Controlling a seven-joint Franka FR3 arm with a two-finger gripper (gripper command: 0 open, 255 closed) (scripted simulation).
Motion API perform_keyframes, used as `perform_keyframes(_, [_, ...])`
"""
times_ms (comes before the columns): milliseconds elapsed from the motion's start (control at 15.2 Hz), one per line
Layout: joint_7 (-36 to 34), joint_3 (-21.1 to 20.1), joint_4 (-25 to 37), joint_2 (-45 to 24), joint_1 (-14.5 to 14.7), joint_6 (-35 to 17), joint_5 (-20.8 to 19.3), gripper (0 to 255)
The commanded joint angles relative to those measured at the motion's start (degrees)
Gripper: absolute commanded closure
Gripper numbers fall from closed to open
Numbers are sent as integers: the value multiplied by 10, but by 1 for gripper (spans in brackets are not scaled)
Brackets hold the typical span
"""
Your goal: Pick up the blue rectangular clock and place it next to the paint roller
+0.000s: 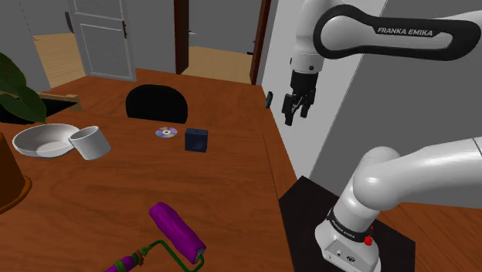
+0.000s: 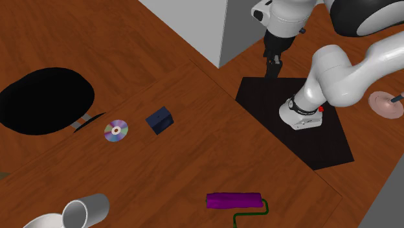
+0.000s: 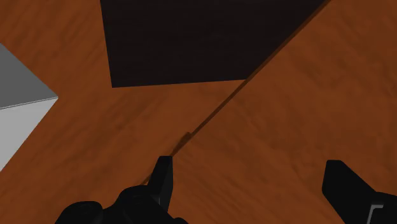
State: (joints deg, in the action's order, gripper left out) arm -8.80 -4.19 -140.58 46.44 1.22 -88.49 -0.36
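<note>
Clock (image 1: 195,140): dark blue box on counter (image 1: 232,193), just beside CD (image 1: 165,132), well apart from hand. Nearest shoulder camera: purple paint roller (image 1: 179,234) lying on counter. Further back: white cup (image 1: 91,142) by bowl (image 1: 42,139). Beyond: hand (image 1: 297,116) raised near counter's edge, fingers spread, holding nothing.

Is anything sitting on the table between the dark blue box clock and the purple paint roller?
Nothing visible. Only bare wooden tabletop lies between the dark blue box-shaped clock and the purple paint roller; the shiny disc sits beside the clock, off that path.
</note>
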Motion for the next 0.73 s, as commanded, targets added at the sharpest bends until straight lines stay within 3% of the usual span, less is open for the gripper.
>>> perform_keyframes(0, [0, 0, 0, 0, 0, 0, 0, 0])
perform_keyframes(660, [90, 23, 58, -209, 13, -166, -17, 0])
